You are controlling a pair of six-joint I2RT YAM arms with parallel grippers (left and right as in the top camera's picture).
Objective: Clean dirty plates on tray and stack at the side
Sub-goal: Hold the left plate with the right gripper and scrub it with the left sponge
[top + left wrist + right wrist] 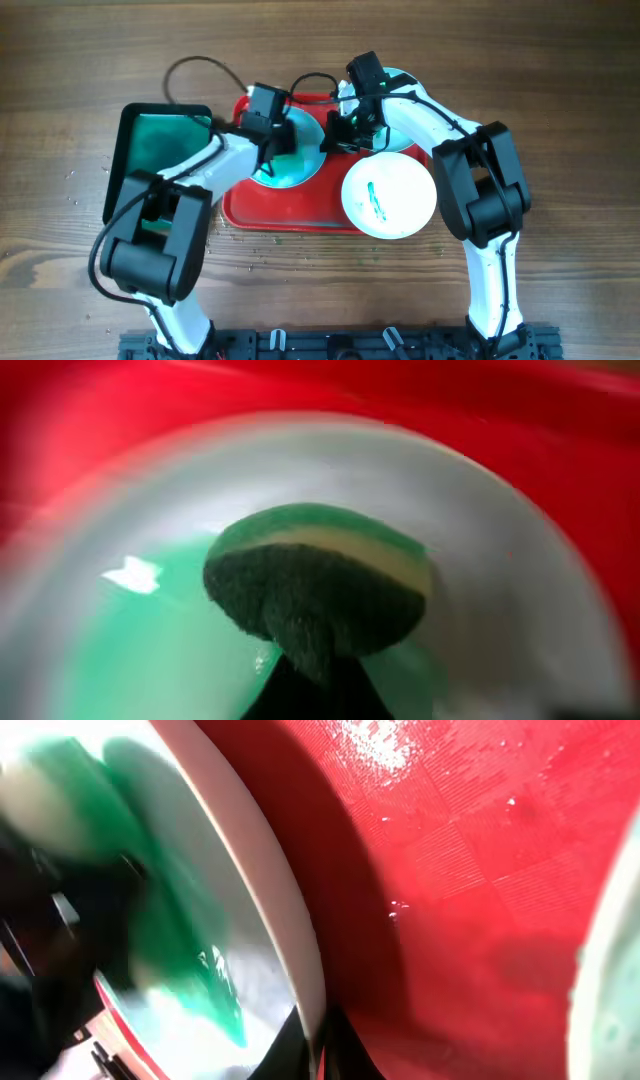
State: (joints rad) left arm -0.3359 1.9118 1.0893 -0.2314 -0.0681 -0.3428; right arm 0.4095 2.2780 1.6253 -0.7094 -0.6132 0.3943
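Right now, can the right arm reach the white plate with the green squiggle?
Probably yes. The white plate lies uncovered right beside the right arm, nothing on top. But its fingers pinch the rim of the teal plate, so it must let go first.

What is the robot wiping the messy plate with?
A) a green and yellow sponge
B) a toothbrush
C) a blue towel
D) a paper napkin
A: the left wrist view shows a sponge, with a dark scrub face and yellow and green layers, pressed against the green-smeared plate.
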